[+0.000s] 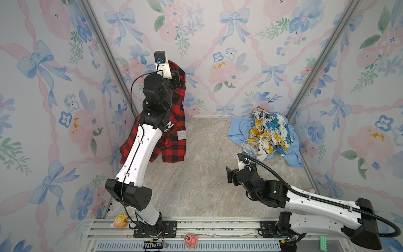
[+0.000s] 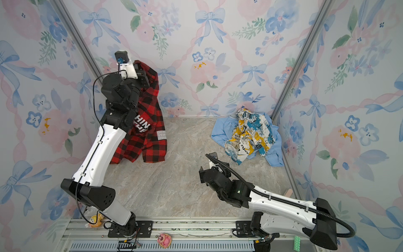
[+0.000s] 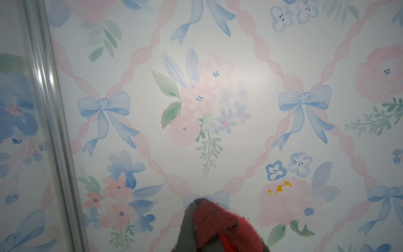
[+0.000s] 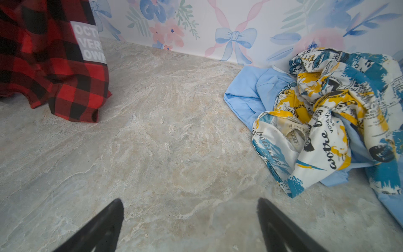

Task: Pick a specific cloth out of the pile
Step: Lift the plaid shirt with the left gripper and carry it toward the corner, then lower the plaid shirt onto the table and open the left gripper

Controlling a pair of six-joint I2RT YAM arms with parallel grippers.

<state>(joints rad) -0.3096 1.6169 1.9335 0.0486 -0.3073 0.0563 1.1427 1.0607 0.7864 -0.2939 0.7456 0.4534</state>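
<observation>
The cloth (image 1: 174, 141), a red-and-black checked shirt with white block letters, hangs from my left gripper (image 1: 173, 73), which is raised high by the back wall and shut on its top edge. Its lower hem drapes on the marble floor (image 1: 196, 174). The left wrist view shows red fabric (image 3: 218, 220) pinched in the left gripper (image 3: 202, 209). The pile (image 1: 268, 135) lies in the far right corner: a white cloth with yellow and teal print (image 4: 327, 113) on top of a light blue shirt (image 4: 246, 91). My right gripper (image 4: 189, 203) hovers open over bare floor, short of the pile, nothing between its fingers.
Floral-papered walls with aluminium corner posts (image 1: 104, 50) close in the back and both sides. On the front rail (image 1: 207, 227) sit a yellow toy (image 1: 120, 220), a pink toy (image 1: 190, 240) and a green block (image 1: 322, 242). Bare floor lies between the hanging cloth and the pile.
</observation>
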